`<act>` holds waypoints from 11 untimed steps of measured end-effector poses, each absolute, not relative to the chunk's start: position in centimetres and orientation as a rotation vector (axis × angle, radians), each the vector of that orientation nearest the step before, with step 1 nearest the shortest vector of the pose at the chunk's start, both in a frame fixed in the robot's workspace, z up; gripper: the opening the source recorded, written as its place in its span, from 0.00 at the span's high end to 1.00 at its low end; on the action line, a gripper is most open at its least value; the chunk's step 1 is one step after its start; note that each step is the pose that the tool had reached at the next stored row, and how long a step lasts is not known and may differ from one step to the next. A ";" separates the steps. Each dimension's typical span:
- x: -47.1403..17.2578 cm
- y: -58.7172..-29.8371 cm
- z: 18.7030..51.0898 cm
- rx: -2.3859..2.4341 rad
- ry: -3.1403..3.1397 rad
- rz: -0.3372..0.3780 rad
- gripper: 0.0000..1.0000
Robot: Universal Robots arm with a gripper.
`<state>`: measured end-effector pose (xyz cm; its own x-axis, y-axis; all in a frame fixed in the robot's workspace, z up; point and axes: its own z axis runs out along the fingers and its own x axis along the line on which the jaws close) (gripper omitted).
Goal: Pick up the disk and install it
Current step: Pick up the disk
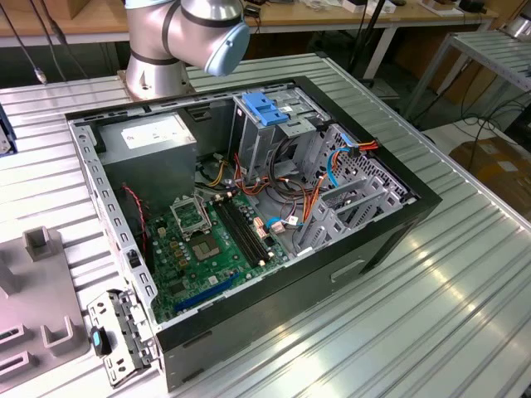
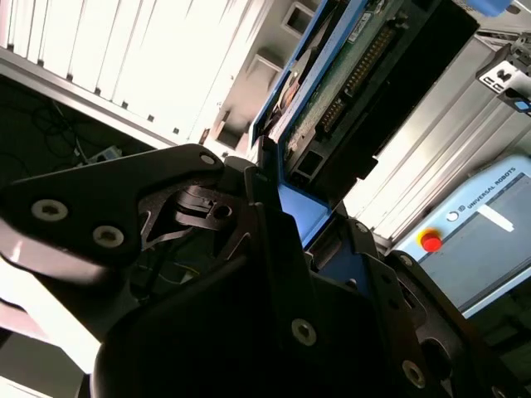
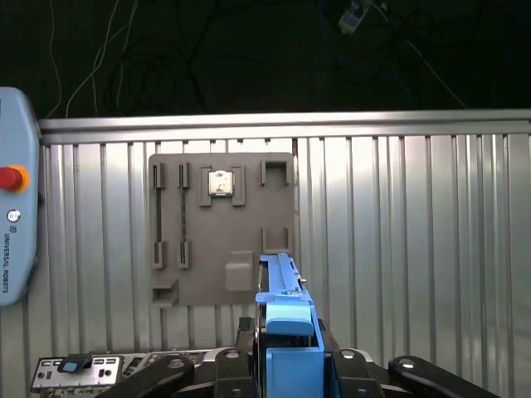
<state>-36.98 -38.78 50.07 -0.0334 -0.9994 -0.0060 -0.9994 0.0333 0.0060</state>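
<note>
the claw (image 3: pixel 288 356) pinches the disk (image 3: pixel 280 282) at its blue-railed end, above the table (image 3: pixel 398 249); likely stiff, dense, shock-sensitive, best gripped on the rails, not the circuit board (image 2: pixel 348 79)

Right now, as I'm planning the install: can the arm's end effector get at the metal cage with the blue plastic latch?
Probably yes: the open black computer case leaves the blue-latched metal cage uncovered from above, though orange cables crowd its side. The end effector holds the flat blue-railed disk.
</note>
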 end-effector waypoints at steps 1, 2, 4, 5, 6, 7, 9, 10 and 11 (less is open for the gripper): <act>-36.8 -38.8 50.1 -2.184 2.258 0.013 0.63; -36.7 -38.8 50.1 -2.184 2.258 0.013 0.63; -36.7 -38.8 50.1 -2.184 2.258 0.013 0.63; -36.6 -38.8 50.1 -2.184 2.258 0.013 0.63; -36.6 -38.8 50.1 -2.184 2.258 0.013 0.63; -36.6 -38.8 50.1 -2.184 2.258 0.013 0.63; -36.5 -38.8 50.1 -2.184 2.258 0.013 0.63; -36.5 -38.8 50.1 -2.184 2.258 0.013 0.63; -36.5 -38.8 50.1 -2.184 2.258 0.013 0.63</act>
<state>-36.47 -38.77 50.06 -0.0334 -0.9994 -0.0060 -0.9994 0.0334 0.0060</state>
